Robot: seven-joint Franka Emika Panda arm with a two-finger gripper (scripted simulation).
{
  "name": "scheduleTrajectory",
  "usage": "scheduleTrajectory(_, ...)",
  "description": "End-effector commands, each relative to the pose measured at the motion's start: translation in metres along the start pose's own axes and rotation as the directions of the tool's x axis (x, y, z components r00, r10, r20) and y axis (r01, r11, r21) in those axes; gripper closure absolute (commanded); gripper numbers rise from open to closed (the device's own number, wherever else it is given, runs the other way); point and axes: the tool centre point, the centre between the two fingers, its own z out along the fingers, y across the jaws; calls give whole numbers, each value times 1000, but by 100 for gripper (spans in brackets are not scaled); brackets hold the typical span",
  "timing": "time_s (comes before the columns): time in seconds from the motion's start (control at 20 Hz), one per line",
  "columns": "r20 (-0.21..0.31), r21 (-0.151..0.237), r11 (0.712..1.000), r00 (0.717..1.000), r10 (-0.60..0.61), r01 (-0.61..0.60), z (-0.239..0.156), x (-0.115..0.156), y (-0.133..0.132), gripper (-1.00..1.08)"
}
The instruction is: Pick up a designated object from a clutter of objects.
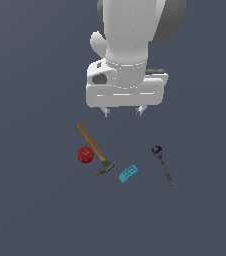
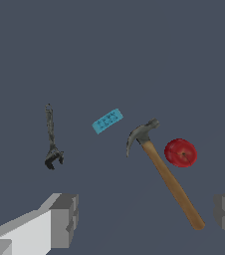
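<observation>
Your gripper (image 1: 122,110) hangs above the objects with its jaws wide apart and empty, and the hammer (image 1: 95,149) lies flat below it, a little toward the exterior view's left. Its long brown handle runs diagonally, the dark grey claw head points toward the cyan brick (image 1: 128,173), and the red apple (image 1: 86,154) sits just beside the handle.

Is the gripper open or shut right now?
Open. In the wrist view the gripper has its two fingers far apart with nothing between them, and it hangs above the hammer, touching nothing.
</observation>
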Motion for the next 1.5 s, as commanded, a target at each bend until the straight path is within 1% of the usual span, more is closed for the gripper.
scheduleTrajectory(0.0, 1, 0, 1000, 1000, -6, 6, 5, 0, 2, -92)
scheduleTrajectory(0.35, 6, 0, 999, 999, -53, 53, 37, -2, 17, -92)
scheduleTrajectory(0.7, 14, 0, 990, 990, -139, 139, 94, -12, 44, -92)
scheduleTrajectory(1.15, 28, 1, 960, 959, -281, 281, 182, -48, 86, -92)
scheduleTrajectory(1.45, 37, 3, 936, 935, -353, 353, 223, -75, 104, -92)
